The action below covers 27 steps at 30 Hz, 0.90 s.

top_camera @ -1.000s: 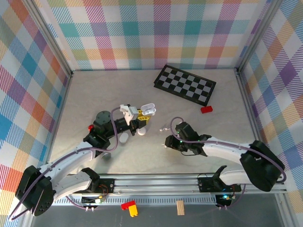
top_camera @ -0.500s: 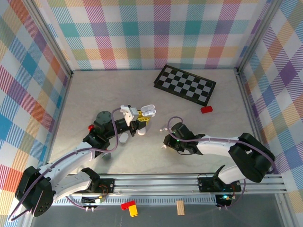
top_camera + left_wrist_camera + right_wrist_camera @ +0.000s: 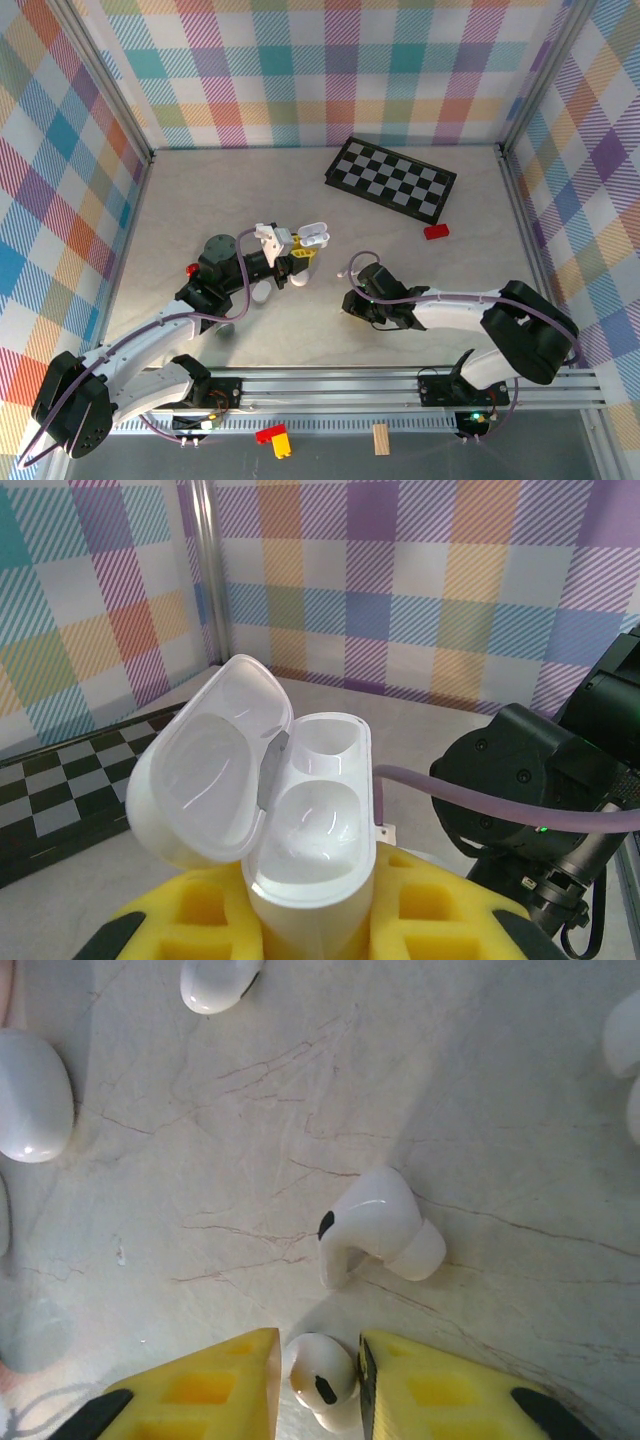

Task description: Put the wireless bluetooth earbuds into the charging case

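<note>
My left gripper (image 3: 297, 254) is shut on the white charging case (image 3: 312, 810), held upright between its yellow pads (image 3: 445, 920). The lid (image 3: 212, 772) is flipped open to the left and both wells look empty. My right gripper (image 3: 318, 1380) points down at the table with a small white earbud (image 3: 322, 1375) pinched between its yellow pads (image 3: 215, 1385). Just beyond it, a second white earbud (image 3: 375, 1225) lies loose on the table. In the top view the right gripper (image 3: 350, 305) sits low, right of the case (image 3: 313, 236).
More white pieces lie around the right gripper: one at the top (image 3: 215, 982), a rounded pebble shape (image 3: 35, 1095) at the left, another at the right edge (image 3: 625, 1050). A checkerboard (image 3: 392, 178) and a red block (image 3: 436, 231) lie at the back.
The right gripper has shifted a little to the left and closed its pads in on the earbud. The left arm and the case have not moved.
</note>
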Available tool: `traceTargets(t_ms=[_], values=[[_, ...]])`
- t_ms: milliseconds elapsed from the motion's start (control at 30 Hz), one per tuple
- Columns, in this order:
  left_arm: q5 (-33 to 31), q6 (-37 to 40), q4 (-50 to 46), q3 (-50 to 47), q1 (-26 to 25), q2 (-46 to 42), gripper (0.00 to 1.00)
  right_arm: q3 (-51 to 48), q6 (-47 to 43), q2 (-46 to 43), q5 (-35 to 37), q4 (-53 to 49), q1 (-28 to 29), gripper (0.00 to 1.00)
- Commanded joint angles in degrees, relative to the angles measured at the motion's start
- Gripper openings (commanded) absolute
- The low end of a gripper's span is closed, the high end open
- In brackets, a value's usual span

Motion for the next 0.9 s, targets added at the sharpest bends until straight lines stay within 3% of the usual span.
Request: traceTargets(t_ms=[0,400,867], values=[[1.4,0.7,0.9,0.5,0.3,0.0,0.1,2.5,-3.7,1.6,-0.2,-4.9,0.6,0.25],[0.6,0.9,0.1,0.1,0.3,-0.1,0.1,2.3,-6.5,-0.6,1.8,-6.4,0.7,0.18],[-0.6,0.7,-2.1,-0.7,0.2,2.4,0.1,3.2,-20.4,-10.3,11.2,-10.6,-0.1,0.17]])
